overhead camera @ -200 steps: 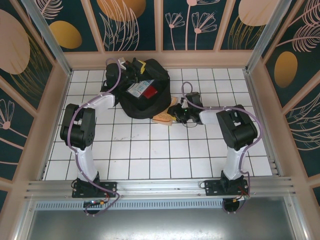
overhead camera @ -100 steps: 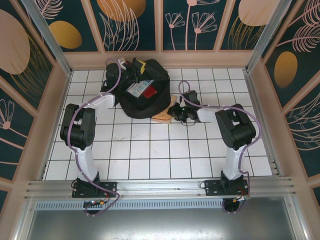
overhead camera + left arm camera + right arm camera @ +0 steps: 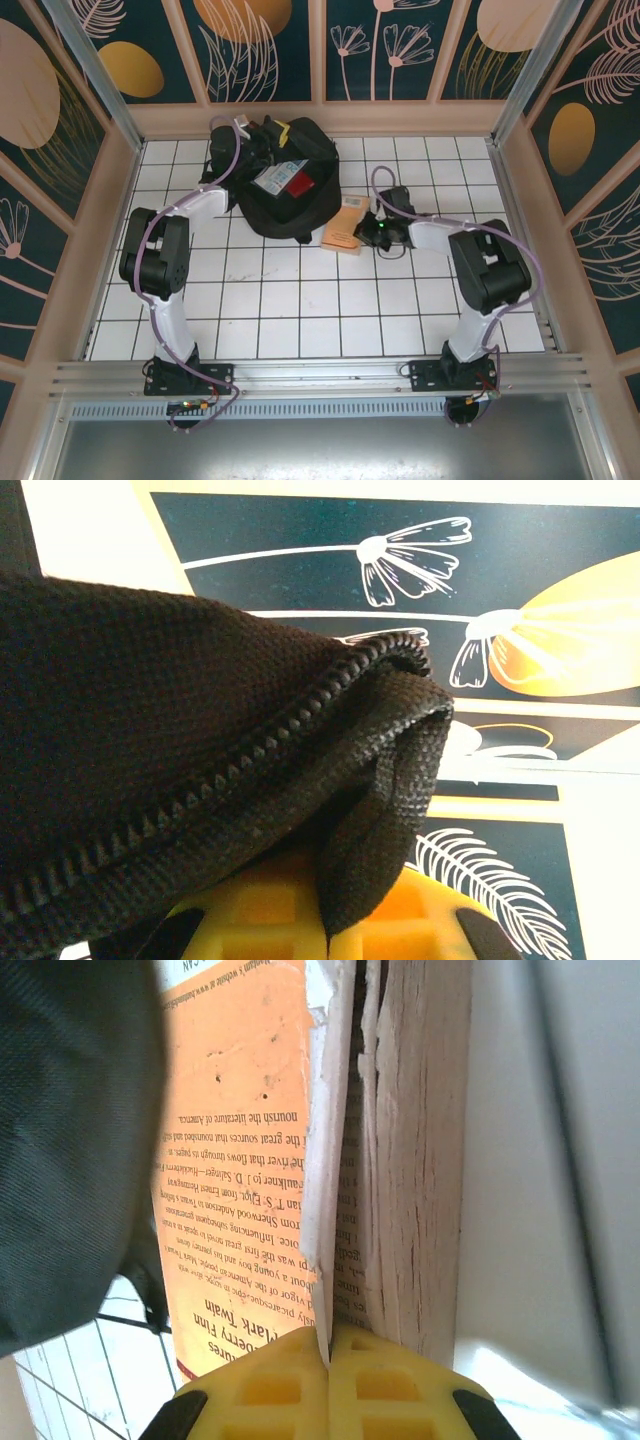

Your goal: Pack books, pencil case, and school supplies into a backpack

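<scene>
Backpack first: you have the black bag lying at the far middle of the white tiled table, its mouth turned up to the top camera. In the right wrist view its dark fabric covers the left side, just beside the book.

Next in size, the orange-brown book lies on the tiles just right of the bag, near its lower right edge and outside it. Your right wrist camera sees its printed orange cover and the rough edge of its pages side on.

Inside the open mouth of the bag you can see the dark red book, and touching its left side the pencil case, whitish with blue print.

Your right gripper sits at the right edge of the orange-brown book. In the wrist view its yellow fingers are pressed together, with the thin pale edge of the cover running down into the seam between them, so it pinches the book there.

Your left gripper is at the far rim of the bag. In its wrist view a fold of black fabric and the zip drapes over a yellow pad, fingers closed on that fold
</scene>
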Controlling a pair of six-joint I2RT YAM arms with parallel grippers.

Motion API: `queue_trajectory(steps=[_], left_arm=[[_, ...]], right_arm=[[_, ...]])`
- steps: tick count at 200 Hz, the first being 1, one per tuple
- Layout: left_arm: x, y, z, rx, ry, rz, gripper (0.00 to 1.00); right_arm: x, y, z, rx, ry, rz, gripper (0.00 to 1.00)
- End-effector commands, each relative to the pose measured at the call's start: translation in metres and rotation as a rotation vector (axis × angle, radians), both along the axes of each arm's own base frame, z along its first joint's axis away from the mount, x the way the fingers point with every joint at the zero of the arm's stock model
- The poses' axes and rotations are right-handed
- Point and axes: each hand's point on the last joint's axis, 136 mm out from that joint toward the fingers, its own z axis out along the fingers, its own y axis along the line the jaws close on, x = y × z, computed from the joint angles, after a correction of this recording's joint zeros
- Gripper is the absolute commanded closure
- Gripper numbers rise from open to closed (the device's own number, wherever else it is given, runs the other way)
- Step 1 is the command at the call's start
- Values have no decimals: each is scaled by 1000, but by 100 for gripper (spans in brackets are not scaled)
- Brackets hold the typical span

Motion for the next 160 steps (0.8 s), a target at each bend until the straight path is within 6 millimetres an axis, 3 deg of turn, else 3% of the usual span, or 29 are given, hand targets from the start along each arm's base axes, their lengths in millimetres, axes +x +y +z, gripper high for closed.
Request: queue_trajectory(steps=[1, 26, 70, 90, 115, 134, 160], left_arm=[[-7, 2, 45, -6, -105, -13, 100], [-8, 3, 40, 31, -100, -9, 100], [-10, 4, 36, 40, -89, -5, 100], [-11, 3, 37, 39, -88, -8, 100], [-13, 0, 34, 65, -88, -14, 100], [-15, -1, 28, 80, -77, -16, 100], [-16, -5, 19, 84, -62, -26, 100]], right_arm=[[-25, -24, -8, -41, 58, 3, 100], [-32, -19, 10, 9, 7, 53, 100], [-22, -21, 53, 68, -95, 20, 100], [-25, -30, 40, -5, -53, 12, 83], [-35, -55, 19, -160, 10, -26, 61], [-42, -72, 8, -247, 50, -67, 37], [-48, -75, -9, -322, 178, -94, 34]])
